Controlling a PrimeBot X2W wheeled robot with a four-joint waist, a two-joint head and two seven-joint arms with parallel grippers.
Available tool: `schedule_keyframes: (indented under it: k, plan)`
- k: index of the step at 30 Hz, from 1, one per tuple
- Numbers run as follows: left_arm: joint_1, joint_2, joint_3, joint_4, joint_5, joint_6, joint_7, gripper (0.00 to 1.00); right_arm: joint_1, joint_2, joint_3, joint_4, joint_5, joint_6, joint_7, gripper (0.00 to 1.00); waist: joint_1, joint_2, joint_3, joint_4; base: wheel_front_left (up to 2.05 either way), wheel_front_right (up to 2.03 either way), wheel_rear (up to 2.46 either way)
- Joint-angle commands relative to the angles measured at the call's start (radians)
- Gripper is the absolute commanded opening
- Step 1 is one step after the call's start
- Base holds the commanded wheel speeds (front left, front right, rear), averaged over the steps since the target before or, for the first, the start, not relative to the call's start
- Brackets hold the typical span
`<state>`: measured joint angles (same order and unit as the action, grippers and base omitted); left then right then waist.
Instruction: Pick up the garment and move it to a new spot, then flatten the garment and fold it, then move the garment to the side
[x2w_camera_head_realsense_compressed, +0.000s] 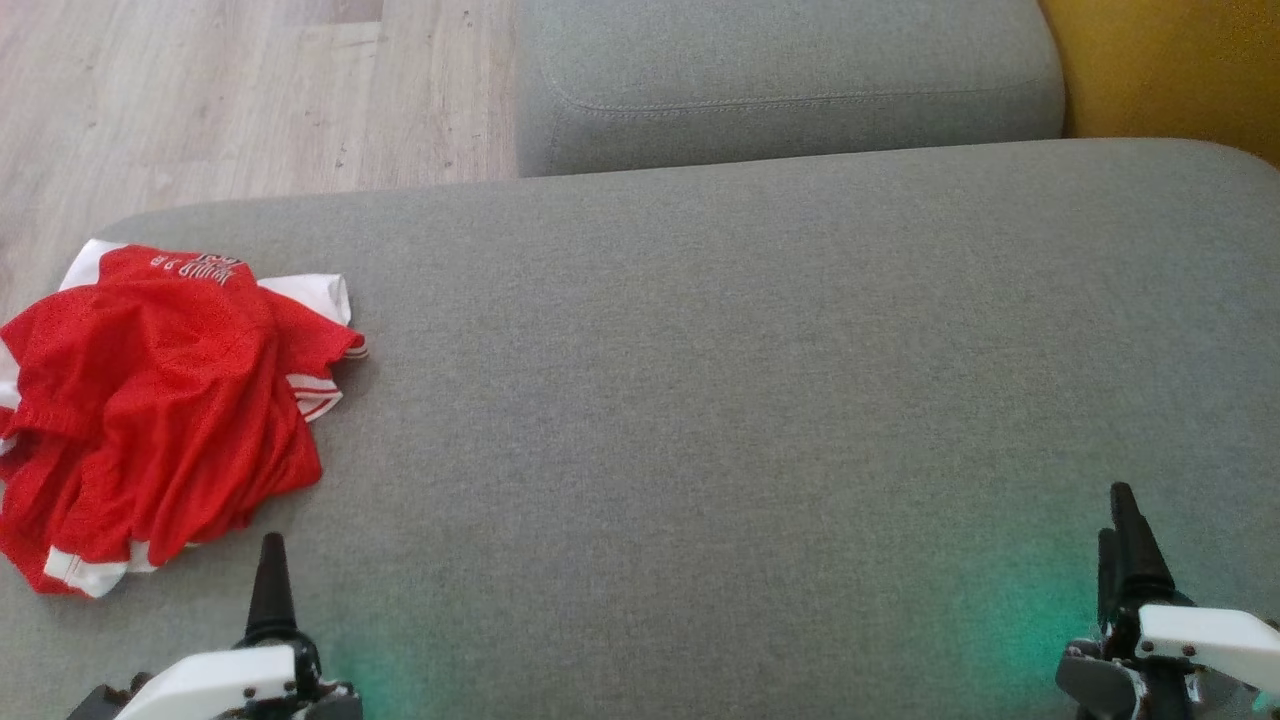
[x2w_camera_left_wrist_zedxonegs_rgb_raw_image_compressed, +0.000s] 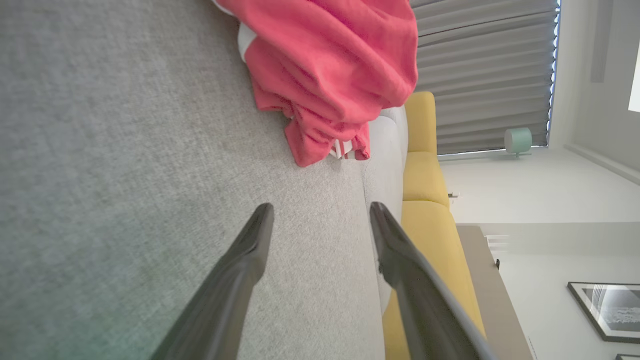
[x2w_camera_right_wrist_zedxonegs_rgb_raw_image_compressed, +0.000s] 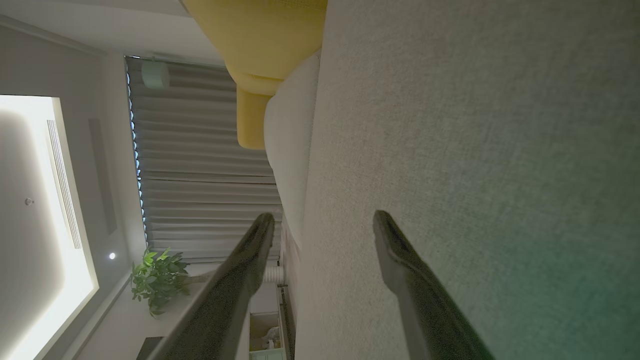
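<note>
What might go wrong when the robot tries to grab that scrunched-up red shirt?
The garment lies bunched in layers, so the open left gripper may pinch just one fold and lift it lopsided. It sits by the left edge of the gray cushion, close to the floor, so a nudge might push it off. The open right gripper is far from it, so helping means a long reach.
</note>
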<state>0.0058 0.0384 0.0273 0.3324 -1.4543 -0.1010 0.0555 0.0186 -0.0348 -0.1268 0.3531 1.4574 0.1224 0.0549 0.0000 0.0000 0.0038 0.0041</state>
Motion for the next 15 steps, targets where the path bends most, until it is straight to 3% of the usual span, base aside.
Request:
schedule_keyframes:
  k: [1,15]
  plan:
    - [-0.048,0.005,-0.004,-0.038,0.023,0.002,-0.008,1.0,-0.046,-0.006,-0.001,-0.038,-0.022,0.002,-0.01,1.0,0.0,0.0,0.0,0.0,0.0,0.0,0.0]
    - [-0.057,0.006,-0.051,-0.077,0.199,0.022,-0.05,1.0,-0.048,-0.008,-0.001,-0.076,-0.203,0.002,-0.051,1.0,0.0,0.0,-0.002,0.003,0.0,0.0,0.0]
